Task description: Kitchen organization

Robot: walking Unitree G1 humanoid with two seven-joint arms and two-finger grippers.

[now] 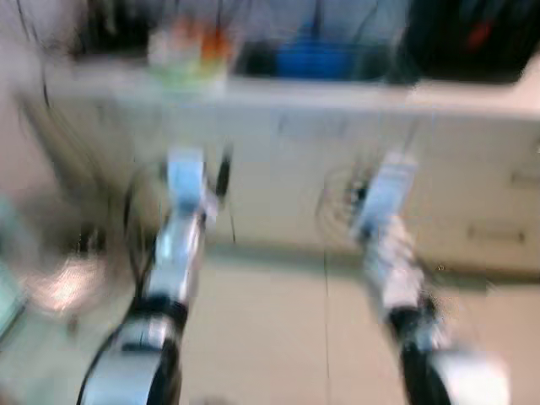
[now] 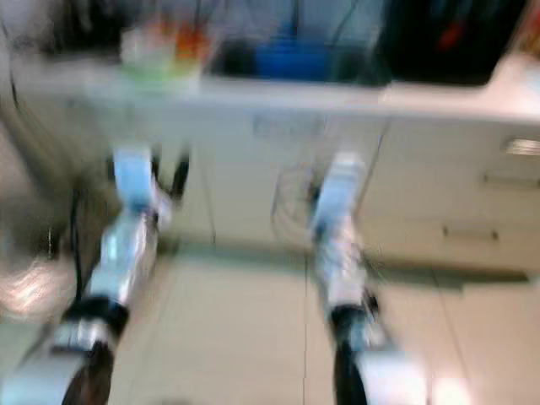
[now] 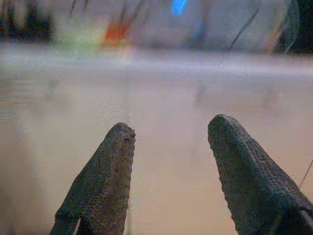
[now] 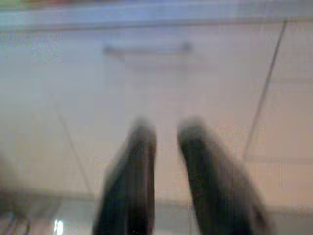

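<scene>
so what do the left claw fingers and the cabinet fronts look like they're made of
Left claw fingers: black, matte, with a fine woven or knurled grain in the left wrist view, so probably rubber or textured plastic pads. They stand apart, holding nothing.

Cabinet fronts: pale, smooth and flat, with faint bar handles. Likely painted or laminated board, but the blur leaves the finish open.

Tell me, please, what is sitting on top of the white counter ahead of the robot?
On the counter stand a pale container with an orange item beside it and a large dark item; between them is a sink that looks blue inside. Blur hides what the items are, and whatever lies behind them.
</scene>
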